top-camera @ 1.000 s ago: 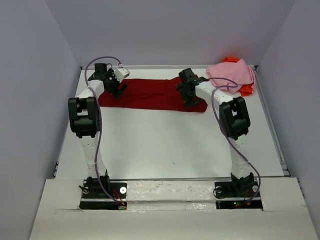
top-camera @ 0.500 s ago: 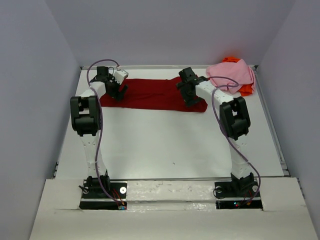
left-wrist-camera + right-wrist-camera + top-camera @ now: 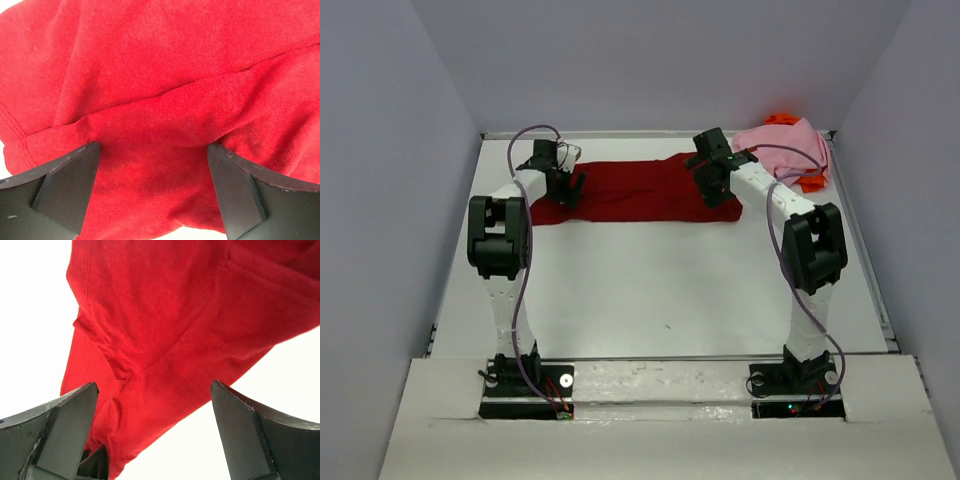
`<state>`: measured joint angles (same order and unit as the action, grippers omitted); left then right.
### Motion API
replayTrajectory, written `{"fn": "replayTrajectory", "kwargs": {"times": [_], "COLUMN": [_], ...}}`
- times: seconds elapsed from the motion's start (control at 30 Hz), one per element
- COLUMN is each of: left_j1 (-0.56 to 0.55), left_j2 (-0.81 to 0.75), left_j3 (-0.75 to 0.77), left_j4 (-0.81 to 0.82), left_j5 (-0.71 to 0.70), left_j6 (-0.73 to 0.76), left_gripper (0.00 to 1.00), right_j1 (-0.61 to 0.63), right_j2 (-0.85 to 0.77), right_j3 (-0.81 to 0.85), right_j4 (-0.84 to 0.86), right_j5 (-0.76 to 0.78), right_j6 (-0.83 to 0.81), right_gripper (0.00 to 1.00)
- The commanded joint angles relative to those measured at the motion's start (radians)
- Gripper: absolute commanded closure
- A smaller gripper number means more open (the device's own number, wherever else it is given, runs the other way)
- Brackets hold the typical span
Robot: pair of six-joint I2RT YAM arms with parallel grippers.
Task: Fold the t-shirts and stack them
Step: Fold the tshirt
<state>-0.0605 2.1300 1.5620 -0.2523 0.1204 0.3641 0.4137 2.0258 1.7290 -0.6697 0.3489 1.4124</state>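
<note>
A dark red t-shirt [image 3: 635,190] lies spread flat across the far part of the white table. My left gripper [image 3: 568,188] hangs open over its left end; in the left wrist view the red cloth [image 3: 165,75] fills the space beneath the open gripper [image 3: 152,150]. My right gripper [image 3: 713,186] stands open over the shirt's right end, and in the right wrist view the cloth's [image 3: 165,315] edge and bare table lie below the gripper [image 3: 152,387]. Nothing is pinched in either. A light pink t-shirt [image 3: 782,148] lies bunched on an orange one [image 3: 811,182] at the far right corner.
The white table [image 3: 650,290] is walled in by grey panels at the back and on both sides. The heap of pink and orange shirts sits close to the right arm's forearm. Purple cables loop over both arms.
Both grippers have shifted a little to the right over the red shirt, the right arm's elbow swinging outward. The red shirt lies slightly farther right than before.
</note>
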Motion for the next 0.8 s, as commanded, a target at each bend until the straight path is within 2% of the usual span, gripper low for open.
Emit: {"fn": "replayTrajectory", "kwargs": {"times": [0.0,0.13,0.4,0.63,0.77], "left_j1": [-0.047,-0.070,-0.248,-0.375,-0.407], "left_j2": [-0.056,-0.123,-0.381,-0.589,-0.662], "left_j3": [-0.106,-0.181,-0.470,-0.669,-0.744], "left_j4": [-0.085,-0.096,-0.054,-0.048,-0.061], "left_j5": [-0.074,-0.073,-0.070,-0.107,-0.099], "left_j6": [-0.165,-0.276,-0.600,-0.798,-0.863], "left_gripper": [0.01,0.01,0.01,0.01,0.01], "right_j1": [-0.012,-0.012,-0.012,-0.012,-0.012], "right_j2": [-0.047,-0.067,-0.061,0.118,0.212], "right_j3": [-0.058,-0.103,-0.187,0.021,0.127], "right_j4": [0.030,0.033,0.044,0.027,0.015], "right_j5": [0.012,0.001,-0.099,-0.113,-0.116], "right_j6": [-0.027,-0.044,-0.099,-0.331,-0.420], "right_gripper": [0.00,0.00,0.00,0.01,0.02]}}
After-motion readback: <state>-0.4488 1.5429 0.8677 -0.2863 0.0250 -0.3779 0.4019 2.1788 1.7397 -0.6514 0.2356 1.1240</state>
